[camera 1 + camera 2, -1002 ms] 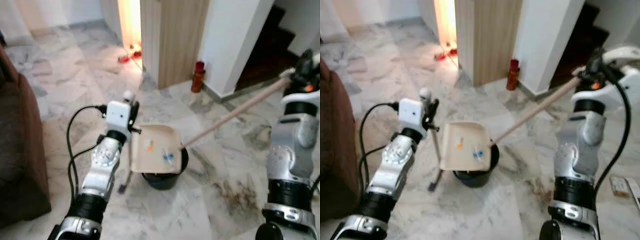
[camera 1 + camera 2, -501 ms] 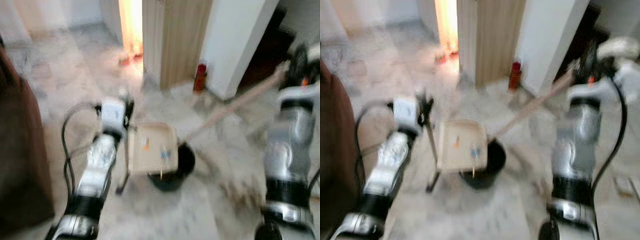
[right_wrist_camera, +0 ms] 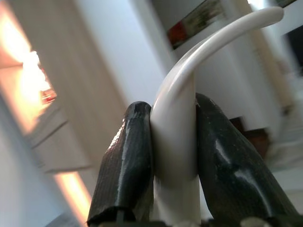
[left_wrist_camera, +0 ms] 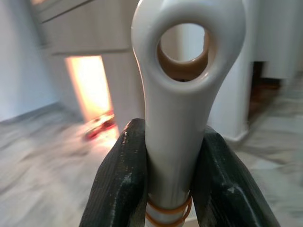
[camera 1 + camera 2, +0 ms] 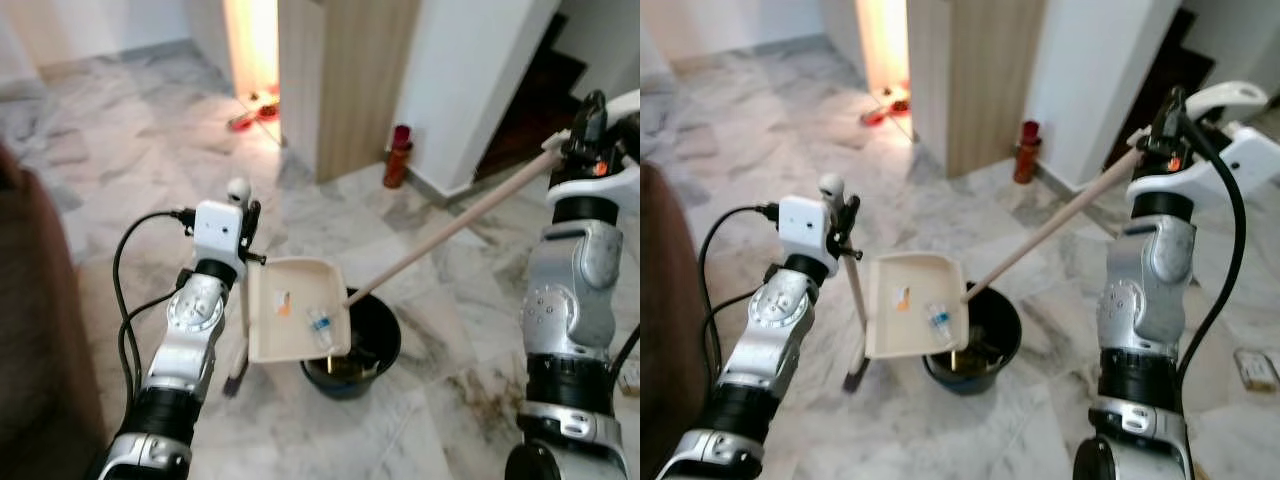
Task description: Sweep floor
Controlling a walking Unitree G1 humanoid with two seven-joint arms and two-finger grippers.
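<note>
In the left eye view, the dustpan (image 5: 295, 322) sat at frame centre, tilted over a black bin (image 5: 352, 345), its handle (image 5: 455, 225) slanting toward upper right. In the left wrist view, the left pincer (image 4: 173, 184) pinched the broom's white handle (image 4: 180, 94). In the right wrist view, the right pincer (image 3: 175, 165) pinched the dustpan handle's curved white end.

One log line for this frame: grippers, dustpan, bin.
left gripper: shut on broom handle | right gripper: shut on dustpan handle | dustpan: over black bin, scraps inside

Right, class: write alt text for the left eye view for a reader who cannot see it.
The right gripper holds a cream dustpan with small scraps over a black bin on the marble floor. The left gripper holds a broom handle slanting down beside the bin.
</note>
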